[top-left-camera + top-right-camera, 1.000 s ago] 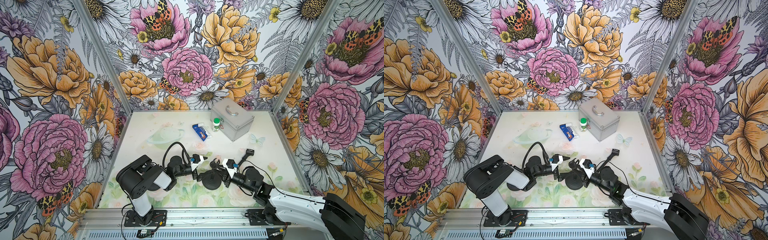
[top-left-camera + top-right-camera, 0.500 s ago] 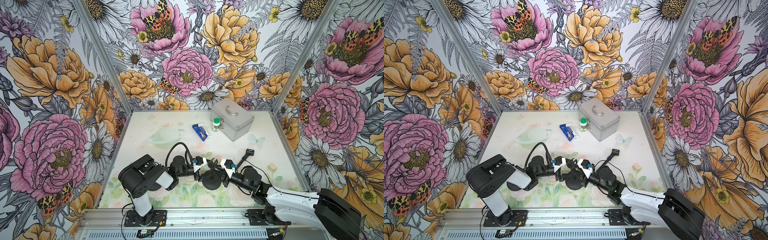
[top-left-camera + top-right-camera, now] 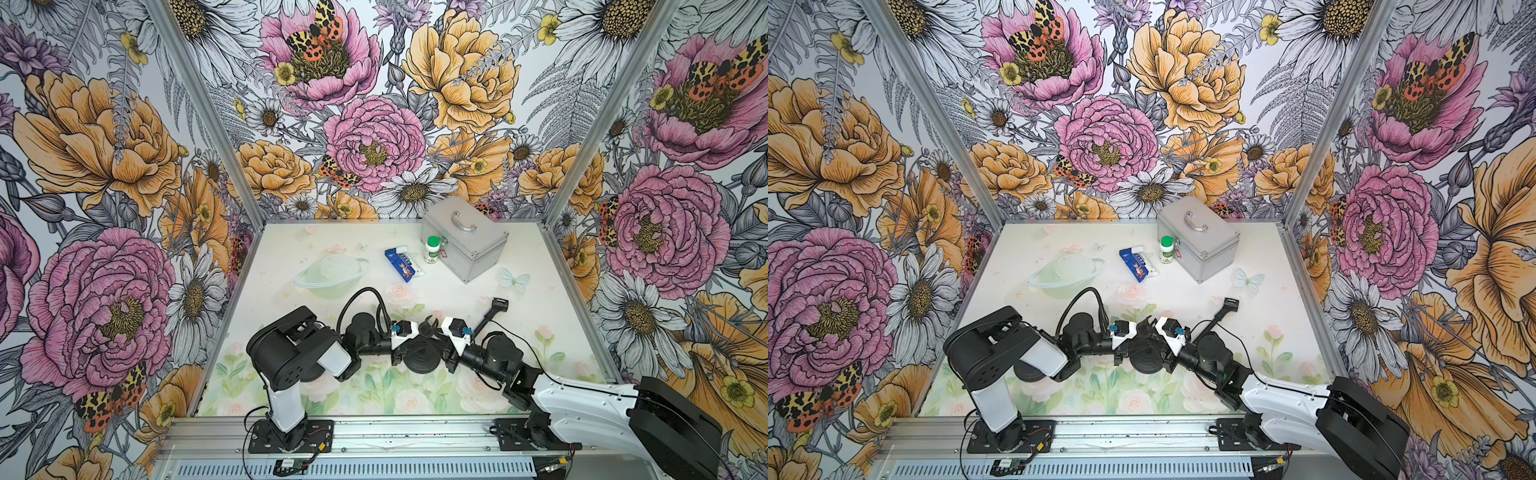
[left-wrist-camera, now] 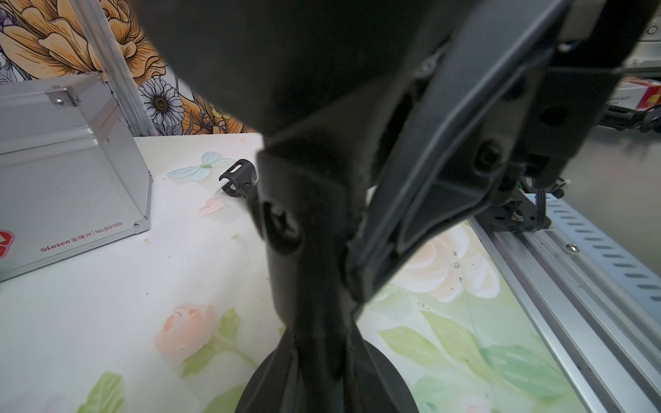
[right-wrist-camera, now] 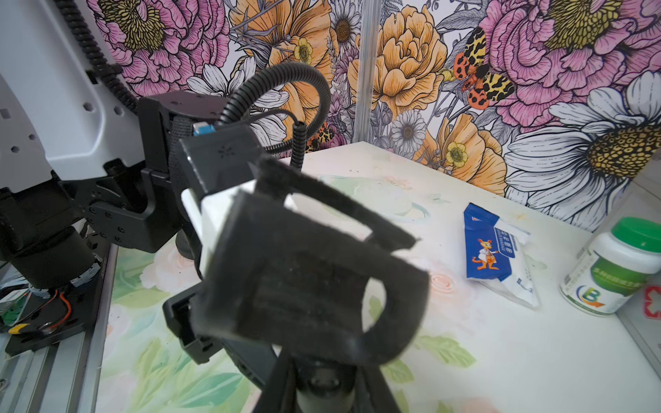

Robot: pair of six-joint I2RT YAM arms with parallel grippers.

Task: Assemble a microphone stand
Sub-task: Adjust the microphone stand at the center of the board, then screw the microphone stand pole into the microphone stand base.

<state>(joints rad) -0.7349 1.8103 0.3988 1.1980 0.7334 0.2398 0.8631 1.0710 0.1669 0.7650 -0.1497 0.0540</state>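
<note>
The microphone stand (image 3: 422, 356) is found at the front middle of the table (image 3: 552, 299), between the two arms. Its round base (image 3: 1144, 360) is set flat on the printed mat. A short stem (image 5: 322, 385) rises from the base and is topped by the U-shaped microphone clip (image 3: 428, 326).

The left gripper (image 3: 417, 340) is brought in from the left, and its jaws are closing on the microphone clip. In the right wrist view the clip fills the middle of the picture, with this gripper's white body directly behind it. In the left wrist view the clip's swivel joint, with its screw head, is seen very close and runs down to the base. How much of the clip lies between the pads cannot be made out.

The right gripper (image 3: 439, 341) is set opposite, closed to a narrow gap. Its fingers (image 5: 279, 393) are seen on either side of the stem, which is gripped just under the clip.

A second black clip on a stalk (image 3: 494, 309) lies on the mat beyond the right gripper — apart from the stand and touched by neither arm. Farther back stands an aluminium case (image 3: 465, 237), with a green-capped bottle (image 3: 432, 249) just beside it and a blue packet (image 3: 401, 266) near.
</note>
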